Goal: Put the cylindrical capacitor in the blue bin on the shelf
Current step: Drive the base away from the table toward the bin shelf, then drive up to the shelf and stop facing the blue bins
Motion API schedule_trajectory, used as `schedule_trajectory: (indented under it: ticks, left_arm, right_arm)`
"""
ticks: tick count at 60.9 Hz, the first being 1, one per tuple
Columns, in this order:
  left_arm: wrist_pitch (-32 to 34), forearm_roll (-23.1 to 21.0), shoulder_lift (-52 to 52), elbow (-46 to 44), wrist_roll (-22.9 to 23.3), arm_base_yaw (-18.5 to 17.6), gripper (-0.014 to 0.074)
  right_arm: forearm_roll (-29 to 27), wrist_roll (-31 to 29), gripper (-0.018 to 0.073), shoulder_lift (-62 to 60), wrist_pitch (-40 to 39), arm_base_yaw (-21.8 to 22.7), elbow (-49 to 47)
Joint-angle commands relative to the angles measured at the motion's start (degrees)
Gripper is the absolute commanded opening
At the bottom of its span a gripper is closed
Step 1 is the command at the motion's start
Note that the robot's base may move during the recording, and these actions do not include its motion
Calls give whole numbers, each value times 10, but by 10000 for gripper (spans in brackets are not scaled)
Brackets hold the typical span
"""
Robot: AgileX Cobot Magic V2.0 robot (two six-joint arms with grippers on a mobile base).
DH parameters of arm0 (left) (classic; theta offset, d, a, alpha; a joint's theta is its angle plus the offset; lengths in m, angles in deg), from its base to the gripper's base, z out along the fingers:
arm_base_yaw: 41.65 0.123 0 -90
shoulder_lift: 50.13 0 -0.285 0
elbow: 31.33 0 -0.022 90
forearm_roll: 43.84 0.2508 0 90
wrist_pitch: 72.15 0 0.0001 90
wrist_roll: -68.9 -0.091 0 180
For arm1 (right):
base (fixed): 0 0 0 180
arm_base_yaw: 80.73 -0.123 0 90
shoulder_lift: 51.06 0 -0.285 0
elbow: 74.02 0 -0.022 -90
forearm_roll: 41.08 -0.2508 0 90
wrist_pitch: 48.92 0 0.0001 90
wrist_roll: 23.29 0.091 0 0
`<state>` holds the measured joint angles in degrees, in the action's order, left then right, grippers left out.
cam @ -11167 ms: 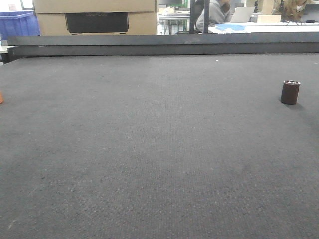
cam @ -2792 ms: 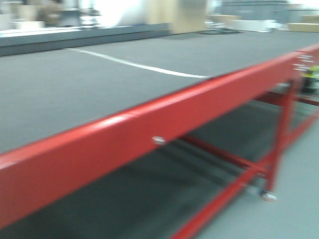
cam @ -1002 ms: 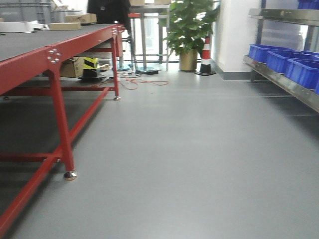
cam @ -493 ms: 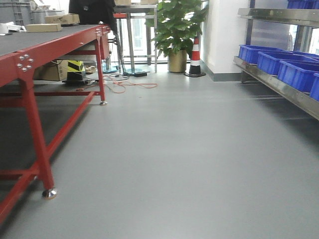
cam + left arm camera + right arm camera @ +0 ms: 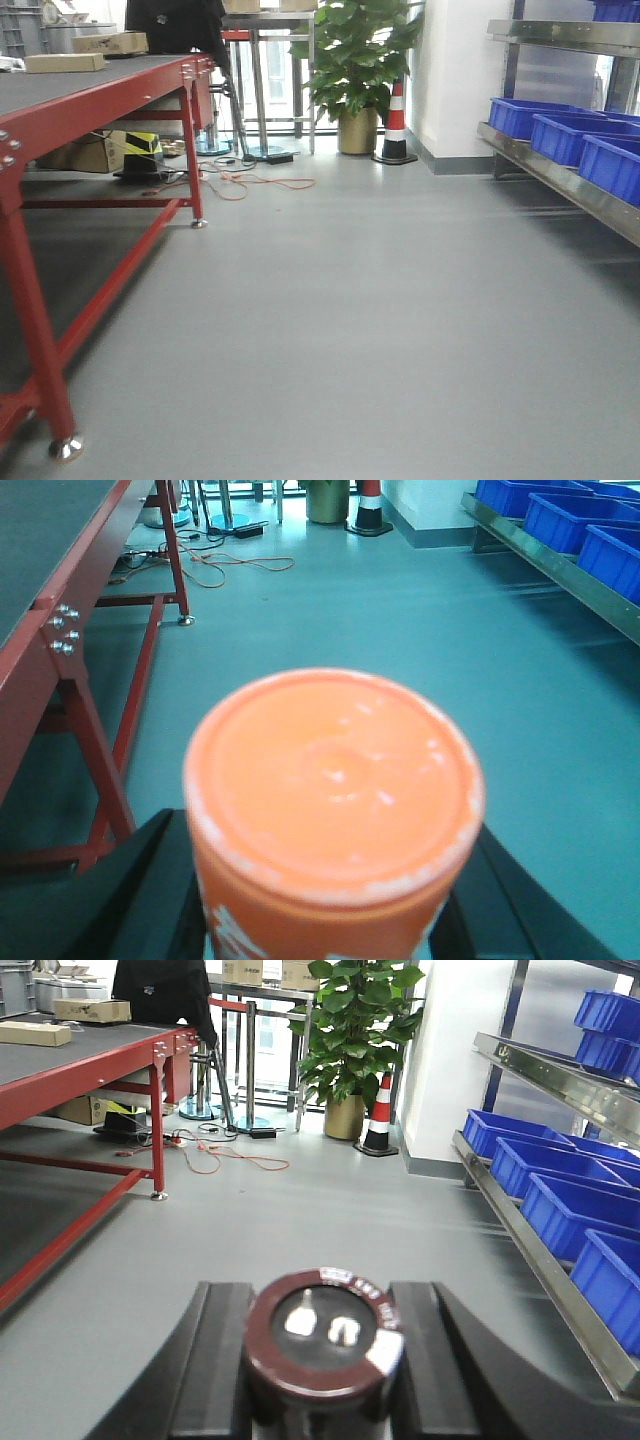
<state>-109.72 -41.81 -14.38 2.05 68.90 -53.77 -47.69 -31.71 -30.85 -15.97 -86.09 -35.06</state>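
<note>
Right wrist view, bottom centre: the right gripper (image 5: 324, 1322) has its two black fingers (image 5: 222, 1360) clamped on the cylindrical capacitor (image 5: 325, 1338), one on each side. The capacitor sits upright in the grip, its maroon rim and two pale terminals facing the lens.

Along the right edge of that view runs the shelf (image 5: 530, 1248), a steel rail with blue bins (image 5: 560, 1210) lined up on it and more bins on the tier above. The capacitor is well apart from them, out over the grey floor (image 5: 300, 1220).

Left wrist view: the left gripper (image 5: 325, 828) is closed on an orange cylinder (image 5: 335, 780) that fills the lower middle of the frame, with black fingers (image 5: 150, 890) flanking it.

Front view: a red-framed table (image 5: 95, 98) runs down the left side, with cardboard boxes (image 5: 65, 62) on its top at upper left. A potted plant (image 5: 360, 50) and a striped traffic cone (image 5: 396, 125) stand at top centre. An orange cable (image 5: 255, 184) trails on the floor near them.
</note>
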Motion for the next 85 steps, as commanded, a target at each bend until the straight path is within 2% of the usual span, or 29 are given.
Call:
schedule_trajectory:
  ticks: [1, 85]
  left_arm:
    - [10, -2, -3, -1, 6, -4, -111]
    - [10, -2, -3, -1, 6, -4, -111]
  right_arm:
    - [4, -2, -42, -2, -16, 0, -1]
    - [4, -2, -42, -2, -16, 0, -1]
